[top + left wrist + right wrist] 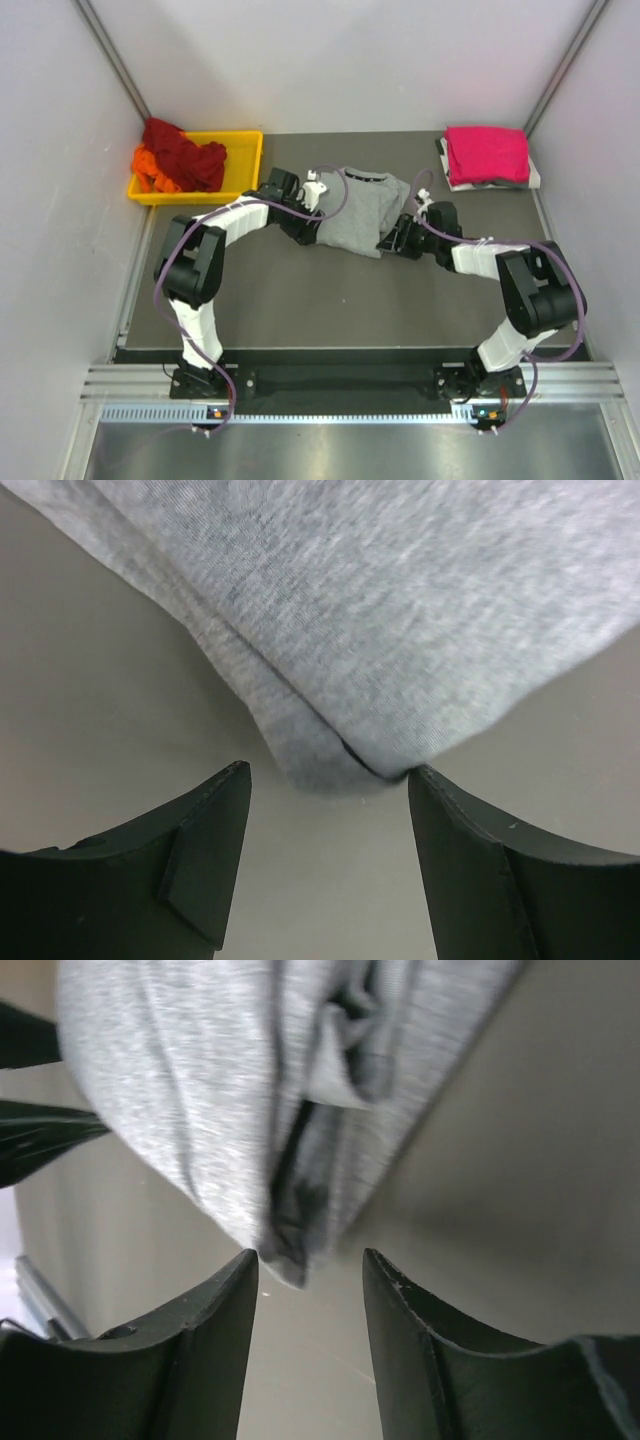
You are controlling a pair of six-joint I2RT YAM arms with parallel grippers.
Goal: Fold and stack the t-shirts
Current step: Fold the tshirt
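A light heather-grey t-shirt [362,208] lies partly folded mid-table. My left gripper [306,230] is open at the shirt's near left corner. In the left wrist view the grey cloth [380,610] ends just between the fingertips of that gripper [328,775]. My right gripper [391,243] is open at the shirt's near right corner. In the right wrist view the bunched grey corner [190,1090] hangs at the tips of that gripper [310,1260]. A folded magenta-pink t-shirt [487,153] lies at the back right. Dark red [185,148] and orange [150,172] t-shirts sit crumpled in the tray.
The yellow plastic tray [247,150] stands at the back left. A white and dark folded cloth [532,178] shows under the pink shirt. White walls close in the table on three sides. The left arm's dark fingers [40,1130] show at the left edge of the right wrist view.
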